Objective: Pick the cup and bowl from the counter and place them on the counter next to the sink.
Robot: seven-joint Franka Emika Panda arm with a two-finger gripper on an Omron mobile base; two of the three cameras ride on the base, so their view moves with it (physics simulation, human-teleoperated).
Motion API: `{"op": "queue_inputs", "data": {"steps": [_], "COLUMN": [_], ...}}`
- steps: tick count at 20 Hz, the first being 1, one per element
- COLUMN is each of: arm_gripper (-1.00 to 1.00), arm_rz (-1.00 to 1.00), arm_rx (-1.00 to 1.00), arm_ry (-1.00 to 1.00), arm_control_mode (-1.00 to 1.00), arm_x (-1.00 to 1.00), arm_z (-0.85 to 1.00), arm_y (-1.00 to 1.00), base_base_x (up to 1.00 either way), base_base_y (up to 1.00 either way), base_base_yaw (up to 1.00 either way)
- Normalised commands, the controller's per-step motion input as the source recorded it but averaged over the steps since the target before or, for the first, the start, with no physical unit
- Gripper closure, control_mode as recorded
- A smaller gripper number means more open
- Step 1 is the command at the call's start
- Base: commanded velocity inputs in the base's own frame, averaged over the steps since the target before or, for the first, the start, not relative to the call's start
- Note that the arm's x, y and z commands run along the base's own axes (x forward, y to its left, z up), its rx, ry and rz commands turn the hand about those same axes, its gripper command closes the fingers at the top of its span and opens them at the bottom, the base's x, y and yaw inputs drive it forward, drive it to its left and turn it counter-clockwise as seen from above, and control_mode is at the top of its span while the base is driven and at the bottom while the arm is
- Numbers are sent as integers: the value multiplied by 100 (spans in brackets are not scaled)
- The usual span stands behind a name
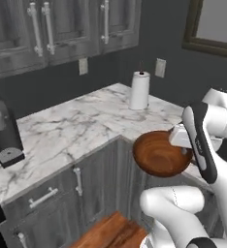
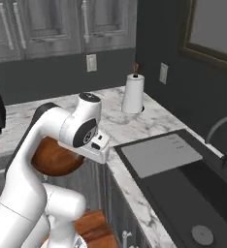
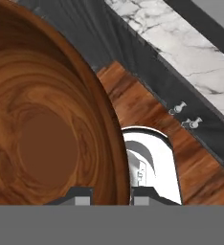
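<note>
Off the counter [image 1: 81, 121], bowl [image 3: 47, 134] rim seemingly between fingertips [image 3: 80, 195].

White rounded arm [image 1: 217, 160] links, dark joint bands, grey wrist block.

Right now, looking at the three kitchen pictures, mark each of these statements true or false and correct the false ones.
1. The gripper holds the bowl by its rim. True.
2. The bowl rests on the counter. False: it hangs in the air off the counter's edge, in front of the cabinets.
3. A paper towel roll stands upright on the counter near the corner. True.
4. The bowl is full of fruit. False: its inside is bare wood.
5. The sink lies left of the paper towel roll in the right base view. False: it lies to the right and nearer.
</note>
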Motion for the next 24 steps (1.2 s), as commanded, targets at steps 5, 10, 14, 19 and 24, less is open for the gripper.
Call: {"op": "queue_inputs", "data": {"steps": [5, 10, 14, 19, 24], "arm_gripper": [100, 100, 100, 100, 100], "arm_rz": [0, 0, 0, 0, 0], "arm_rx": [0, 0, 0, 0, 0], "arm_ry": [0, 0, 0, 0, 0], "arm_control_mode": [100, 100, 100, 100, 100], "arm_x": [0, 0, 0, 0, 0], "arm_z": [0, 0, 0, 0, 0], "arm_y": [0, 0, 0, 0, 0], "base_base_x": [-1, 0, -1, 12, 18], "base_base_y": [-5, -1, -7, -76, -98], "base_base_yaw": [-86, -88, -87, -63, -18]}}
